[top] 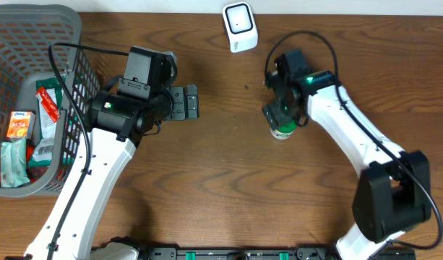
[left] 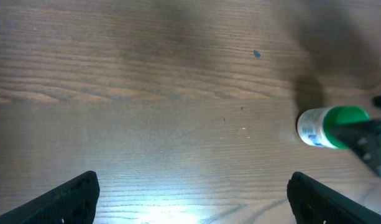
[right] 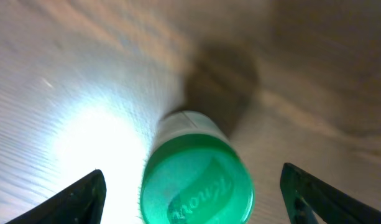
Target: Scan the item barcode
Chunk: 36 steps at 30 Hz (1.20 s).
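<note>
Your right tool (right: 191,174) hangs open over the green-capped white bottle (right: 196,186), with its fingers (right: 78,196) wide on either side and clear of the cap. The bottle sits on the table (top: 207,173), near the white barcode scanner (top: 240,27) but apart from it. Your left tool (top: 186,102) is open and empty.

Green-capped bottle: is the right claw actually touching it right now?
Apart. The right wrist view shows the green-capped bottle standing between the right gripper's open fingers, with table showing on both sides.
</note>
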Each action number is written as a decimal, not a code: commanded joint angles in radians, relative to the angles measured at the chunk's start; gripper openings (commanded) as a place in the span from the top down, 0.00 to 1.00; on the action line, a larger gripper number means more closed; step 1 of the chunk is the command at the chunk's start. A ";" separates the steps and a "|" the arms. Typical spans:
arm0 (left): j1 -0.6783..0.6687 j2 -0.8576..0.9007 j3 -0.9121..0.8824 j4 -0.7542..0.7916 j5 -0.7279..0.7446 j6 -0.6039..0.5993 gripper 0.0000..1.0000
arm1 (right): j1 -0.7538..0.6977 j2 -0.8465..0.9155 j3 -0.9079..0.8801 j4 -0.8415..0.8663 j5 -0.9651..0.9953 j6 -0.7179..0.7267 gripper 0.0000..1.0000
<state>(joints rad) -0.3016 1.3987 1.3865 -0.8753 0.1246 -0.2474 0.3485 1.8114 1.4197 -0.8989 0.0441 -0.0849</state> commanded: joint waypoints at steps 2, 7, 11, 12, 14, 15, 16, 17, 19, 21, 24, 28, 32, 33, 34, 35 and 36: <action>0.004 -0.009 0.013 -0.003 -0.006 -0.002 0.04 | -0.001 -0.102 0.045 -0.025 -0.005 0.151 0.11; 0.004 -0.009 0.013 -0.003 -0.006 -0.002 0.04 | -0.004 -0.103 0.034 -0.114 -0.004 0.472 0.01; 0.004 -0.009 0.013 -0.003 -0.006 -0.002 0.04 | 0.004 -0.098 -0.032 -0.091 -0.005 0.720 0.01; 0.004 -0.009 0.013 -0.003 -0.006 -0.002 0.04 | 0.007 -0.098 -0.054 -0.080 -0.004 0.800 0.01; 0.004 -0.009 0.013 -0.003 -0.006 -0.002 0.03 | 0.013 -0.098 -0.089 -0.070 -0.005 0.926 0.01; 0.004 -0.009 0.013 -0.003 -0.006 -0.002 0.04 | 0.018 -0.098 -0.107 -0.062 -0.005 0.989 0.01; 0.004 -0.009 0.013 -0.003 -0.006 -0.002 0.04 | 0.021 -0.098 -0.123 -0.048 -0.005 1.045 0.01; 0.004 -0.009 0.013 -0.003 -0.006 -0.002 0.04 | 0.026 -0.098 -0.140 -0.031 -0.005 1.096 0.03; 0.004 -0.009 0.013 -0.003 -0.006 -0.002 0.04 | 0.035 -0.098 -0.179 0.030 -0.004 1.196 0.05; 0.004 -0.009 0.013 -0.003 -0.006 -0.002 0.04 | 0.037 -0.098 -0.206 0.097 0.007 1.241 0.06; 0.004 -0.009 0.013 -0.003 -0.006 -0.002 0.04 | 0.036 -0.098 -0.229 0.194 0.018 1.294 0.06; 0.004 -0.009 0.013 -0.003 -0.006 -0.002 0.04 | 0.039 -0.098 -0.231 0.229 0.077 1.326 0.08; 0.004 -0.009 0.013 -0.003 -0.006 -0.002 0.04 | 0.040 -0.098 -0.231 0.212 0.087 1.326 0.12; 0.004 -0.009 0.013 -0.003 -0.006 -0.002 0.04 | 0.040 -0.098 -0.231 0.202 0.087 1.326 0.14; 0.004 -0.009 0.013 -0.003 -0.006 -0.002 0.04 | 0.040 -0.098 -0.231 0.192 0.087 1.325 0.16; 0.004 -0.009 0.013 -0.003 -0.006 -0.002 0.04 | 0.040 -0.098 -0.231 0.184 0.087 1.325 0.17; 0.004 -0.009 0.013 -0.003 -0.006 -0.002 0.04 | 0.039 -0.098 -0.231 0.176 0.087 1.324 0.19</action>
<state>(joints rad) -0.3019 1.3987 1.3865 -0.8757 0.1242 -0.2474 0.3836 1.7077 1.1934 -0.7074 0.0986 1.2137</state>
